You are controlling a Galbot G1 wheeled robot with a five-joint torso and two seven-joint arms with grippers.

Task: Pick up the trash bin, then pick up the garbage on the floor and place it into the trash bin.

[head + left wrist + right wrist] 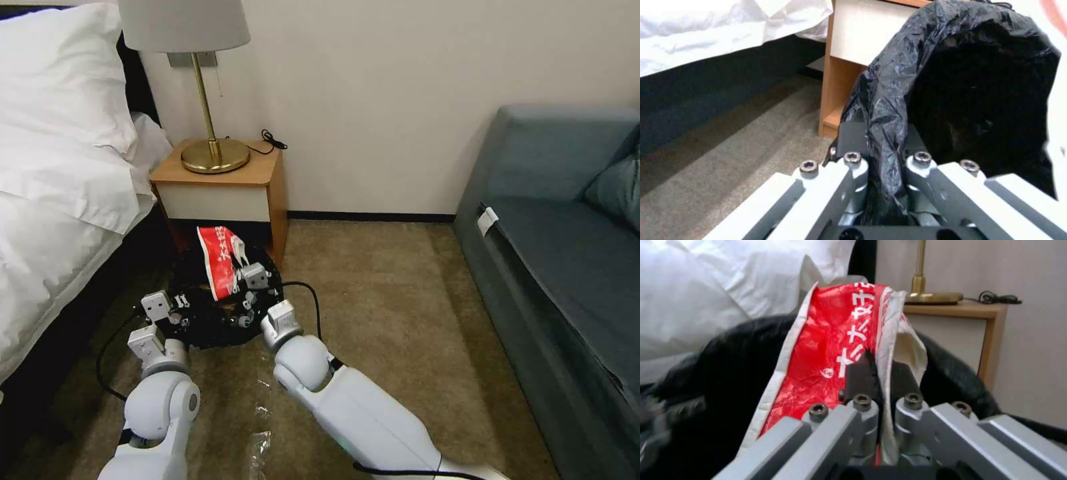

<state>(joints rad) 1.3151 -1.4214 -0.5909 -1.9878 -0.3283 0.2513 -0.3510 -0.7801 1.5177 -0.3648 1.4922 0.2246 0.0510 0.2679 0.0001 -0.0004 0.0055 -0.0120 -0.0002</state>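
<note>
White bedding (53, 173) lies at nine o'clock of the trash bin (200, 320), whose bag rim the left gripper (882, 156) pinches shut; the wooden nightstand (220, 187) stands at twelve. Over the bin's mouth the right gripper (878, 380) clamps a red packet (220, 260).

The trash bin (207, 327) sits before the nightstand (220, 183), bed (53, 200) to its left, sofa (567, 267) far right

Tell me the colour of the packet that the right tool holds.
Red with white lettering and white edges; the packet shows best in the right wrist view.
</note>
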